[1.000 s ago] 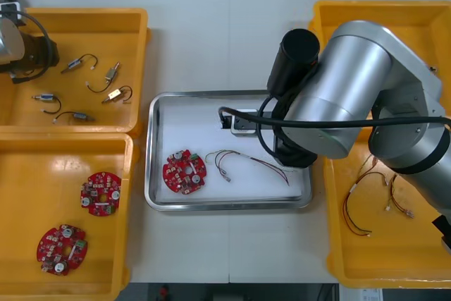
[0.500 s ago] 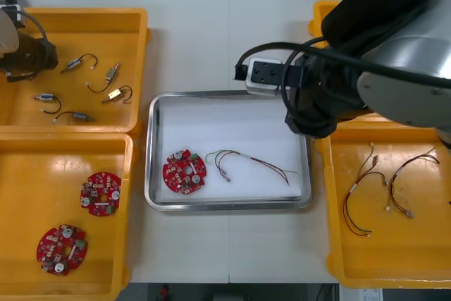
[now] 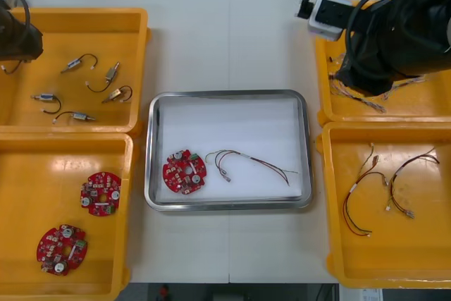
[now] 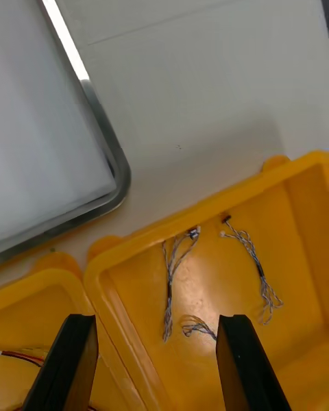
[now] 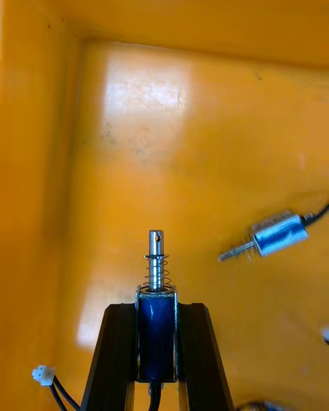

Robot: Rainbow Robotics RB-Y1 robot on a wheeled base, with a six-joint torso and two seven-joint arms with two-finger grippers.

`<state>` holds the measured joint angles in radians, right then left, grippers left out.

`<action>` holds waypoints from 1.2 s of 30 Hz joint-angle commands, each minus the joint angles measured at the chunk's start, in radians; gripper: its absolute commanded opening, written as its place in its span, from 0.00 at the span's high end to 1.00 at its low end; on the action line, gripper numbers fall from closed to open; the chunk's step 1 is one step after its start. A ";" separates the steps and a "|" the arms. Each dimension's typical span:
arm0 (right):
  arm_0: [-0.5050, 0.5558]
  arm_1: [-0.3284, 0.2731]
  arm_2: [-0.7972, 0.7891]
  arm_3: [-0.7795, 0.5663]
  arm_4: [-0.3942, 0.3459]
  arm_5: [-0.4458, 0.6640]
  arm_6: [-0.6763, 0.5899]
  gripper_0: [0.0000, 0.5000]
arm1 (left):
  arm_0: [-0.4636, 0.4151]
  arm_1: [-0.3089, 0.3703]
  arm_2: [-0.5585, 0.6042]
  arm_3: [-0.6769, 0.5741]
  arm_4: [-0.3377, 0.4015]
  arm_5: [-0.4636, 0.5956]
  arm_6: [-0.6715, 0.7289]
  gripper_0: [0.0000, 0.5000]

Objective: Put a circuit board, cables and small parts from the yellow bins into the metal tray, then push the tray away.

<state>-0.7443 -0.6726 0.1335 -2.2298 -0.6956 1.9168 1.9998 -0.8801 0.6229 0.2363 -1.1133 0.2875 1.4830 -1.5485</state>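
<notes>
Two items are in. The metal tray (image 3: 151, 146) sits mid-bench between the bins with a round red circuit board (image 3: 184, 171) lying at its near left. A thin cable (image 3: 257, 163) is stretched out just beside the board. By the look of it, that leaves a small part, probably more cable, and then the push away across the bench (image 3: 232, 33). The tray holds no metal part yet.

Both arms are at work. Out over the far left yellow bin (image 3: 134, 33), the left end effector (image 5: 157, 315) has its fingers closed narrow on a small metal part (image 5: 157, 267). They clamp its blue body from both sides, and its sprung pin pokes out past the fingertips. Another loose part (image 5: 274, 236) lies on the bin floor off to one side, well apart from the grip. Whether the held part is clear of the floor is hard to tell.

Across the bench, the right end effector (image 4: 156, 322) hangs over the far right yellow bin (image 4: 226, 294) with its fingers spread wide and nothing between them. Twisted blue and white cables (image 4: 175, 267) lie on the bin floor just beyond its fingertips, untouched. The tray's rounded corner is off beyond the bin rim. The likely order is the part going to the tray first, with a blue-and-white cable to follow.
</notes>
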 commanded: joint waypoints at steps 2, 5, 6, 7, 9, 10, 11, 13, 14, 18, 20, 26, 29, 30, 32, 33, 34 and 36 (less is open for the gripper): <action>0.040 -0.062 -0.094 -0.002 0.070 0.003 -0.041 0.00 | 0.084 0.017 0.021 -0.244 -0.028 0.151 -0.025 1.00; 0.043 -0.071 -0.115 0.038 0.103 0.003 -0.050 0.00 | 0.121 -0.002 0.020 -0.364 -0.021 0.253 -0.013 1.00; 0.043 -0.071 -0.118 0.045 0.107 0.003 -0.050 0.00 | 0.127 -0.005 0.018 -0.382 -0.019 0.267 -0.012 1.00; 0.045 -0.071 -0.130 0.067 0.120 0.003 -0.055 0.00 | 0.136 -0.015 0.014 -0.430 -0.014 0.307 -0.007 1.00; 0.043 -0.071 -0.155 0.095 0.136 0.003 -0.059 0.00 | 0.153 -0.034 0.005 -0.497 -0.004 0.353 0.004 1.00; 0.043 -0.071 -0.167 0.108 0.140 0.003 -0.061 0.00 | 0.159 -0.042 0.000 -0.527 0.001 0.370 0.007 1.00; 0.043 -0.071 -0.176 0.118 0.142 0.003 -0.062 0.00 | 0.164 -0.048 -0.003 -0.545 0.004 0.382 0.011 1.00; 0.043 -0.071 -0.206 0.145 0.148 0.003 -0.070 0.00 | 0.176 -0.065 -0.017 -0.603 0.009 0.422 0.018 1.00; 0.043 -0.071 -0.224 0.170 0.150 0.003 -0.075 0.00 | 0.184 -0.078 -0.037 -0.643 0.010 0.437 0.025 1.00; 0.043 -0.071 -0.267 0.233 0.159 0.003 -0.092 0.00 | 0.207 -0.109 -0.086 -0.763 0.016 0.437 0.059 1.00; 0.043 -0.071 -0.288 0.265 0.173 0.003 -0.099 0.00 | 0.210 -0.121 -0.123 -0.815 0.047 0.437 0.114 1.00; 0.025 -0.071 -0.333 0.369 0.196 0.003 -0.115 0.00 | 0.210 -0.132 -0.249 -0.907 0.148 0.437 0.275 1.00; 0.010 -0.071 -0.348 0.434 0.212 0.003 -0.124 0.00 | 0.208 -0.140 -0.304 -0.936 0.183 0.437 0.329 1.00; 0.006 -0.071 -0.350 0.452 0.219 0.003 -0.127 0.00 | 0.208 -0.143 -0.316 -0.944 0.193 0.437 0.346 1.00; -0.001 -0.071 -0.350 0.476 0.232 0.003 -0.135 0.00 | 0.208 -0.147 -0.339 -0.955 0.206 0.437 0.364 1.00; -0.010 -0.070 -0.350 0.506 0.245 0.003 -0.174 0.00 | 0.204 -0.154 -0.368 -0.961 0.216 0.437 0.384 1.00; -0.017 -0.068 -0.350 0.523 0.243 0.003 -0.200 0.00 | 0.201 -0.157 -0.384 -0.961 0.219 0.437 0.396 1.00; -0.024 -0.064 -0.351 0.549 0.242 0.003 -0.253 0.00 | 0.194 -0.160 -0.411 -0.959 0.219 0.437 0.409 1.00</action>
<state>-0.7147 -0.7125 -0.1878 -1.7051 -0.4633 1.9172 1.8476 -0.6755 0.4857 -0.1269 -2.0377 0.4948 1.9130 -1.1017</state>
